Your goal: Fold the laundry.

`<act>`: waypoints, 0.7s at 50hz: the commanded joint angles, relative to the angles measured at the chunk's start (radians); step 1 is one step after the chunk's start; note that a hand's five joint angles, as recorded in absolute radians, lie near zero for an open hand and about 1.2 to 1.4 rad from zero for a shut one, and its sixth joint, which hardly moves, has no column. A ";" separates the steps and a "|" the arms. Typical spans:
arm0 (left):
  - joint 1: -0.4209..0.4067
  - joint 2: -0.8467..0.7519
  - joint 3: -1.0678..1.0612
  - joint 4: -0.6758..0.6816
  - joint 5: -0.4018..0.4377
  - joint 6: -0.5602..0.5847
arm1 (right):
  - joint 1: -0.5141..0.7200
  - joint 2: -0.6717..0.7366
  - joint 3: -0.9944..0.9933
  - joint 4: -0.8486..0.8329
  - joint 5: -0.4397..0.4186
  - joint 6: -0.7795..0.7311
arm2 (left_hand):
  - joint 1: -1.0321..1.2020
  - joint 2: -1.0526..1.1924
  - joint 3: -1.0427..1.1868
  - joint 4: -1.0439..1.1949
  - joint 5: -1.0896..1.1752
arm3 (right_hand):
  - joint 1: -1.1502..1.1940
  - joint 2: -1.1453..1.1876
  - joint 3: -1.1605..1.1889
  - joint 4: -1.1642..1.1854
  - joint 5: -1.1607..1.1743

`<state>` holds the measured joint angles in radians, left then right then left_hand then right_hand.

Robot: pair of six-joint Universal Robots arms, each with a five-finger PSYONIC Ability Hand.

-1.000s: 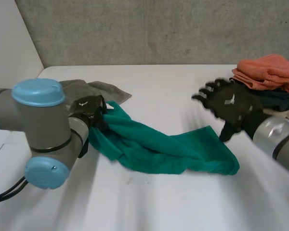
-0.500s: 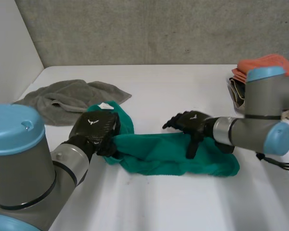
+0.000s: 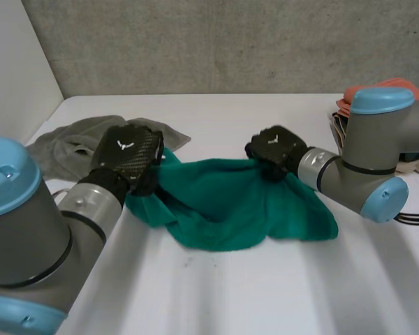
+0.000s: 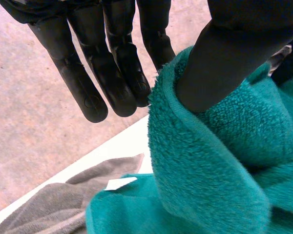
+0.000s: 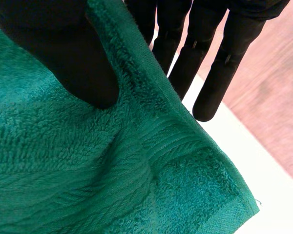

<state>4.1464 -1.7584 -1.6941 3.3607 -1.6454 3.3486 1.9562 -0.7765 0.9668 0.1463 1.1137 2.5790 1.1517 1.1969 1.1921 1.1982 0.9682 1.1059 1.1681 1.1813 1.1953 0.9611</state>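
A green towel [image 3: 227,202] lies crumpled across the middle of the white table [image 3: 265,293]. My left hand [image 3: 126,155] is shut on the towel's left end. In the left wrist view the thumb [image 4: 234,53] pinches a folded edge of the green towel [image 4: 210,161] against the straight fingers [image 4: 118,63]. My right hand [image 3: 276,150] holds the towel's far edge near its right side. From the right wrist, the thumb [image 5: 63,53] presses the hem of the green towel [image 5: 88,170] against the fingers [image 5: 219,63].
A grey towel [image 3: 73,139] lies spread at the back left, just behind my left hand, and also appears as the grey towel [image 4: 44,209] below the green one. An orange cloth [image 3: 405,87] peeks out behind my right arm at the back right. A concrete wall [image 3: 230,42] bounds the table's far side.
My right hand came down from the air at the right, reached the towel's far edge and shut on it. My left hand kept its grip and rose.
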 commanded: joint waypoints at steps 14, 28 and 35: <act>0.113 -0.242 0.715 0.439 0.127 0.262 | 0.006 -0.329 0.038 -0.882 0.248 0.156 | 0.245 0.199 0.204 0.198 0.254 | 0.290 0.228 0.215 0.201 0.261; 0.107 -0.121 0.296 0.388 0.176 0.259 | -0.005 -0.461 0.357 -0.636 0.224 0.165 | 0.245 0.199 0.204 0.198 0.254 | 0.290 0.228 0.215 0.201 0.261; 0.112 -0.092 -0.044 0.381 0.179 0.259 | -0.005 -0.471 0.575 -0.439 0.204 0.087 | 0.245 0.199 0.204 0.198 0.254 | 0.290 0.228 0.215 0.201 0.261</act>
<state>4.2547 -1.8674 -1.4798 3.7484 -1.4681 3.6071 1.9517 -1.2437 1.3768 -0.4429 1.3338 2.7336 1.1517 1.1974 1.1932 1.2005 0.9820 1.1059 1.1680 1.1858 1.1959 0.9747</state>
